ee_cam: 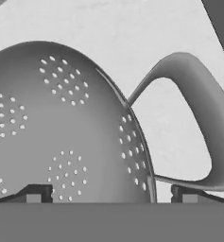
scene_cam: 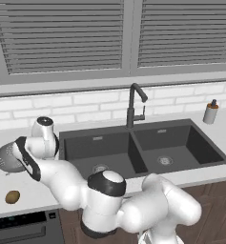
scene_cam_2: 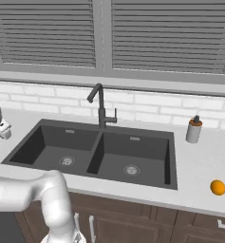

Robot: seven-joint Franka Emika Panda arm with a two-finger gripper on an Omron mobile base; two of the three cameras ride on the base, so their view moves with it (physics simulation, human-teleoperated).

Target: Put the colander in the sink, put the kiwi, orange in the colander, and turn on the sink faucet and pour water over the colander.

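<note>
Flat even rendered light, no glare, soft faint shadows, low-res & slightly blurry, hand view greyish.

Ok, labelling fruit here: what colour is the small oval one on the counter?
Dull brown: the kiwi, clearest in the left base view.

colander (scene_cam: 7,158) partly hidden behind arm, handle (ee_cam: 198,123) cut off at right edge

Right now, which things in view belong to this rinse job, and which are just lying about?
For the job:
colander on the counter left of the sink
kiwi
orange
sink faucet
pincer, open at the colander's rim

Lying about:
soap bottle
window blinds
</note>
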